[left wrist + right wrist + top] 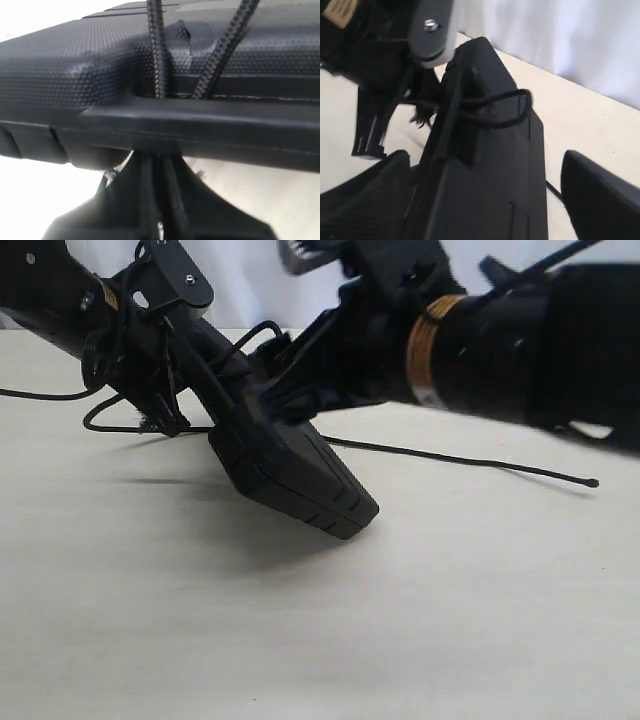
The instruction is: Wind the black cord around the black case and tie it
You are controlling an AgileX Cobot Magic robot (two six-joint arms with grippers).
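Exterior view: the black case (300, 475) is tipped up on 1 corner on the table (400, 640), probably so the black cord (450, 457) can be passed beneath.

Left wrist view: 2 strands are drawn over the case, and the left gripper (160, 215) appears pinched on them.

Right wrist view: the right gripper (485, 200) is spread astride the case, and the looped edge is crowded by the left arm.

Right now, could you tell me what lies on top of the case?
Two strands of cord cross the case. Past its rim the cord can be seen running out across the table.
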